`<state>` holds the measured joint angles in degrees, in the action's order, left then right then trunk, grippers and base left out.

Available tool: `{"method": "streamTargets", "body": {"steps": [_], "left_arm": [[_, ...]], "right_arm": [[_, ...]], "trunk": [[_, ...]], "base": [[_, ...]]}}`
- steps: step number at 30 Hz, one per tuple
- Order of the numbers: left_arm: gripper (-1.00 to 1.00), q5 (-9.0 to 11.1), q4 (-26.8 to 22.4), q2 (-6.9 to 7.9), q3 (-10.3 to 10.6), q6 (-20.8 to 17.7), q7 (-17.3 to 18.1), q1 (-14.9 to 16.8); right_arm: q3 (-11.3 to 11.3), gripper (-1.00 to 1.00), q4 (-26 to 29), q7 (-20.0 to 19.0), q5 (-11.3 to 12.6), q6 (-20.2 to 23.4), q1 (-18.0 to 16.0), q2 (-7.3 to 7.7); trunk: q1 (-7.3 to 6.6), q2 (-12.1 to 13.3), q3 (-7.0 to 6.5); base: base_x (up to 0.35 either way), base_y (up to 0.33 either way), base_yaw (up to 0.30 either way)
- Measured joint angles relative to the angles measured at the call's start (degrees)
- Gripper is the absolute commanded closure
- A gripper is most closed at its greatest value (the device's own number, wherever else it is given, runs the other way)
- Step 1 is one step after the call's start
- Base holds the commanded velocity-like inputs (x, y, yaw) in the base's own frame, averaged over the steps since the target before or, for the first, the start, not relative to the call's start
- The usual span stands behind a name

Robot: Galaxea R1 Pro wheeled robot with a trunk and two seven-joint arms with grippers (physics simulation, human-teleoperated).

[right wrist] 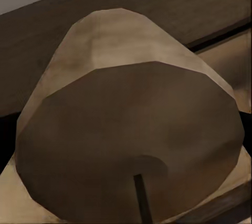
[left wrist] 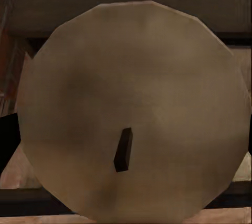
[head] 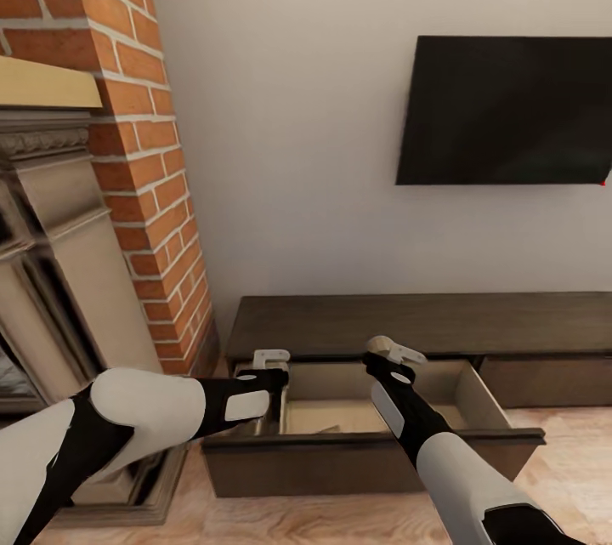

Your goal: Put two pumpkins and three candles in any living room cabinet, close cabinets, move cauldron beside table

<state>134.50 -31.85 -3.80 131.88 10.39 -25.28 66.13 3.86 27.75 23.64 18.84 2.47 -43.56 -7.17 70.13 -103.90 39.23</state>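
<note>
against the pale wall, under the wall-mounted tv [head: 507, 110] and beside the brick fireplace [head: 144, 145], runs the long dark cabinet [head: 425, 322]. its left drawer [head: 374, 464] is pulled out over the plank floor [head: 561, 477], tan interior exposed — open, i judge, so the candles can go in from above. the drawer to its right looks shut.

both arms reach over the open drawer. the left gripper [head: 270, 362] hangs over the drawer's back-left corner, the right gripper [head: 393, 355] near the middle of its back edge. the left wrist view looks straight onto the pale flat top and wick of a candle [left wrist: 131, 114] that it seems clamped on, with dark finger edges just showing at either side. the right wrist view shows a second candle [right wrist: 131, 145] from close in, likewise held, i judge, though the fingers are barely visible.

both candles are held above the drawer rather than resting in it; lowering and release look like the next step. pumpkins, cauldron and table cannot be placed from here.
</note>
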Motion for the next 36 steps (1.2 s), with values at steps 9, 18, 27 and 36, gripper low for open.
{"method": "streamTargets", "body": {"steps": [9,18,27,36], "left_arm": [[1.0,-0.01,-0.01,0.08,0.0,0.53,-0.09,0.01],[1.0,0.01,-0.01,0.22,0.11,0.48,-0.11,0.02],[1.0,0.01,-0.01,0.23,0.1,0.53,-0.09,0.01],[1.0,0.03,0.01,0.22,0.1,0.56,-0.1,0.01]], "right_arm": [[0.02,1.0,0.0,0.04,-0.15,0.01,-0.01,0.02],[0.02,1.0,0.0,0.06,-0.17,-0.05,0.0,0.03],[-0.01,1.0,0.0,0.1,-0.18,-0.04,0.0,0.05],[-1.25,1.0,0.02,0.01,0.0,0.01,0.0,0.33]], "trunk": [[0.02,0.0,-0.15],[-0.01,0.0,-0.15],[0.01,0.0,-0.15],[0.02,0.0,-0.45]], "base": [[0.039,-0.041,-0.071],[0.195,0.153,-0.002],[0.197,0.187,-0.018],[0.017,0.017,-0.237]]}}
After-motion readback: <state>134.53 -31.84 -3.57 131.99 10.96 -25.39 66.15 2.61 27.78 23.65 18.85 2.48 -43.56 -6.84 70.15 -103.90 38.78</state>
